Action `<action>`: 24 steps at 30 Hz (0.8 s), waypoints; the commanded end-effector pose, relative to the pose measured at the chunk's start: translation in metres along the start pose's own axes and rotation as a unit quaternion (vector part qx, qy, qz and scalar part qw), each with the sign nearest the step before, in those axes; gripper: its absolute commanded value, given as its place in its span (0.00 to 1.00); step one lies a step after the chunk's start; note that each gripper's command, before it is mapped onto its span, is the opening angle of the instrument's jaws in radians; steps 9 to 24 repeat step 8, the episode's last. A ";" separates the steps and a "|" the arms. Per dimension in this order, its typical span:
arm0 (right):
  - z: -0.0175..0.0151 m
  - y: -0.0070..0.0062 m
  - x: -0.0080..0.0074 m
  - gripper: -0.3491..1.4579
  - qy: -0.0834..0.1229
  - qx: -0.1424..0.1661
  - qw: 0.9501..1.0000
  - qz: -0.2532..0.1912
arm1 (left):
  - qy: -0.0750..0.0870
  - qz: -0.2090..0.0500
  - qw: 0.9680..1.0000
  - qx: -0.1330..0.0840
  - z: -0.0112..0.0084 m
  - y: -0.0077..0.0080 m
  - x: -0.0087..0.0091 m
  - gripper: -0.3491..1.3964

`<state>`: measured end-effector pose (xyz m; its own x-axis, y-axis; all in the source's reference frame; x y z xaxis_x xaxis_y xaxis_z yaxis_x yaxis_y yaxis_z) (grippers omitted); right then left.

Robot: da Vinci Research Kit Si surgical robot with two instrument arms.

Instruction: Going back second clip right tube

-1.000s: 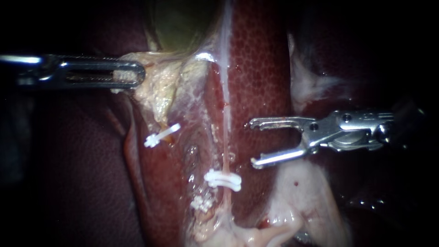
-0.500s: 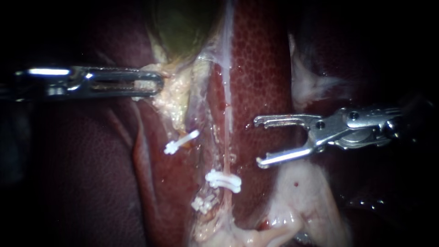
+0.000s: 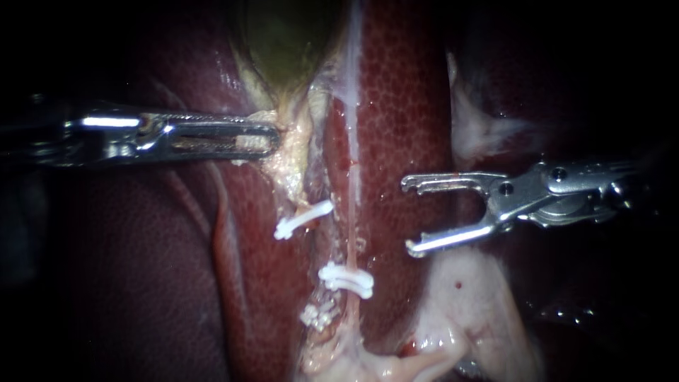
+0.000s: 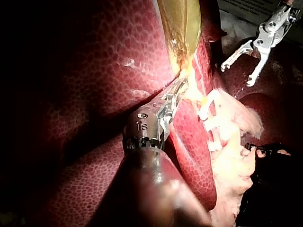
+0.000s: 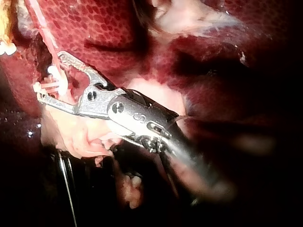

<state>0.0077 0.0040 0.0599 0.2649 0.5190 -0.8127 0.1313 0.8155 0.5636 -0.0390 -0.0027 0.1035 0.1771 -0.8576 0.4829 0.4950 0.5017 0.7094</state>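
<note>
While my right instrument [image 3: 408, 217] holds its end effector wide open and empty near the right tube [image 3: 351, 226], a stray swing could snag the clip [image 3: 345, 278] on it. My left instrument [image 3: 272, 138], end effector clamped on pale tissue [image 3: 290, 166] below the gallbladder [image 3: 283, 42], could tear it by overpulling.

This is a surgical bench in a lab, and the tissue itself shows it. The dark red liver [image 3: 403, 106] and the greenish gallbladder [image 3: 283, 35] lie as loose organs. In the wrist views their edge ends against black material [image 4: 279, 189] (what it is cannot be told). Two slender metal tools reach into the lit patch. The left instrument [image 3: 271, 138] is clamped on pale tissue [image 3: 293, 155] below the gallbladder, and the right instrument [image 3: 408, 217] is spread wide over the liver. A white clip [image 3: 346, 278] sits across a thin tube [image 3: 351, 226], with a second clip [image 3: 303, 219] near it. Darkness surrounds the lit tissue.
</note>
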 end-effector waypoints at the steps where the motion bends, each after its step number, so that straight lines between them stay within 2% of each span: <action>1: 0.0001 -0.0001 0.0000 0.52 0.000 0.000 1.000 0.000 | 0.000 0.000 1.000 0.000 0.0000 0.0000 0.0000 0.09; 24: 0.0000 0.0000 0.0000 0.52 0.000 0.000 1.000 0.000 | 0.000 0.000 1.000 0.000 0.0000 -0.0001 0.0000 0.09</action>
